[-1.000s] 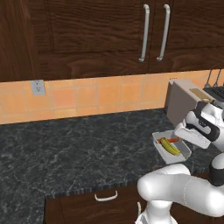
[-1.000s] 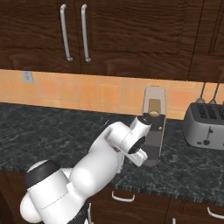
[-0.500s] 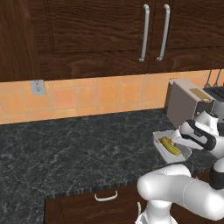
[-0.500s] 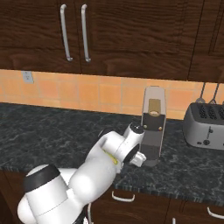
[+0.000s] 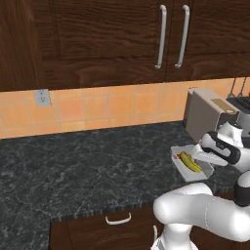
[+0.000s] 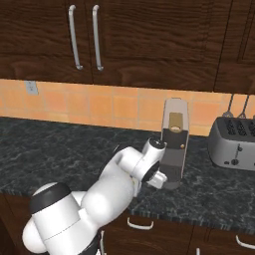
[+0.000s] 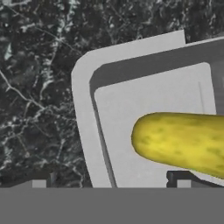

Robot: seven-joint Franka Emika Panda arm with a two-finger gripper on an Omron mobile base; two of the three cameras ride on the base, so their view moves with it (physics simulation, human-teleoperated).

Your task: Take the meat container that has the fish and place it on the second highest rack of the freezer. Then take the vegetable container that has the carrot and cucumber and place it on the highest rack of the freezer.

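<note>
The grey vegetable container (image 5: 181, 168) lies on the black counter, near its front edge, on the right of the left base view. In it lies a yellow-green cucumber (image 5: 190, 162) with a sliver of orange carrot (image 5: 178, 157) beside it. My gripper (image 5: 199, 156) hangs low over the container's right side and stands open. In the hand view the container's rim (image 7: 83, 109) runs between my fingertips (image 7: 39, 183): one tip is over the counter outside the wall, the other inside by the cucumber (image 7: 179, 142). The fish container and the freezer are out of view.
A tall coffee machine (image 6: 172, 144) stands just behind the container, against the orange tile wall. A toaster (image 6: 233, 143) sits further right. Dark cabinets (image 5: 171, 36) hang above. The counter (image 5: 88, 171) stretches bare to the left, with a wall socket (image 5: 42, 97) behind it.
The hand has dropped and moved slightly left, closing on the vegetable container. The container itself has not moved.
</note>
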